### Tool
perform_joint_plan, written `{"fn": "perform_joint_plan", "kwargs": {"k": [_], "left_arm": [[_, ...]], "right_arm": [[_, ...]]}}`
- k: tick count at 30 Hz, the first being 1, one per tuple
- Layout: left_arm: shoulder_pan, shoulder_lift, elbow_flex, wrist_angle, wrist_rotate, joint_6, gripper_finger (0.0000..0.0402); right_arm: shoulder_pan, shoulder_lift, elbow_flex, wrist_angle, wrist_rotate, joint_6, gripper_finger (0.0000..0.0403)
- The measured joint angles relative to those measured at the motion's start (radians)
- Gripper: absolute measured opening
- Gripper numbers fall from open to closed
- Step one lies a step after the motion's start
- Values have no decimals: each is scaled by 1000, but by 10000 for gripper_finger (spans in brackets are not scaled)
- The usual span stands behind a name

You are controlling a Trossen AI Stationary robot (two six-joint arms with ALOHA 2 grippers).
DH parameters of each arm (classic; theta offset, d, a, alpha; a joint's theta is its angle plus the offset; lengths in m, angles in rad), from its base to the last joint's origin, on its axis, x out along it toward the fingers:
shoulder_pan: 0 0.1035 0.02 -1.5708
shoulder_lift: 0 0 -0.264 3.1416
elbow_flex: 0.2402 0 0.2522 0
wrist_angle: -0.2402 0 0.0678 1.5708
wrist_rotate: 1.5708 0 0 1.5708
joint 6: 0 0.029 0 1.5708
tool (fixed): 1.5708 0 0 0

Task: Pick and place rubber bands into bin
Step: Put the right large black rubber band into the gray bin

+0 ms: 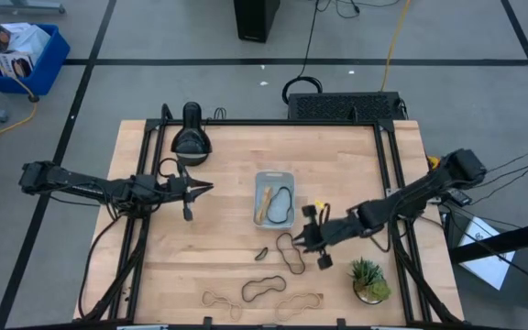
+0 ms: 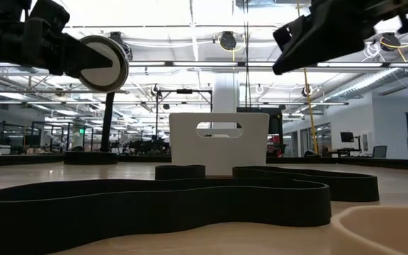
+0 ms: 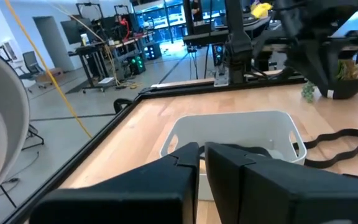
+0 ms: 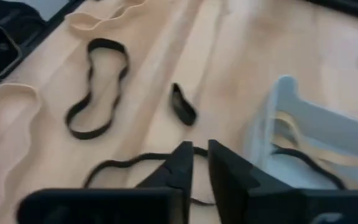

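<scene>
1. I see the counter (image 1: 218,238) as pale wood with a faint plank grain, edged by a black frame.
2. The bin (image 1: 262,176) reads pale blue-grey; inside it lie one tan band (image 1: 266,203) and one black band (image 1: 282,203).
3. On the counter, I count black rubber bands: a long loop (image 1: 291,252), a small folded one (image 1: 260,253) and a wavy one (image 1: 263,290).
4. Two tan loops (image 1: 216,299) sit along the near edge, close to the wood's own colour.
5. Both arms are dark; the left hand (image 1: 207,186) and the right hand (image 1: 308,229) look black.
6. The potted plant (image 1: 368,275) is green.
7. The crate (image 1: 39,64) on the grey floor is deep blue.
</scene>
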Motion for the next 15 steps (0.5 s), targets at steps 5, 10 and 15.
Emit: {"fn": "perform_joint_plan", "kwargs": {"k": [5, 10, 15], "left_arm": [[0, 0, 0, -4, 0, -1, 37], [0, 0, 0, -5, 1, 0, 32], [0, 0, 0, -5, 1, 0, 22]], "right_arm": [[85, 75, 10, -4, -1, 27, 118], [149, 122, 10, 51, -51, 75, 170], [173, 195, 10, 119, -51, 73, 182]]}}
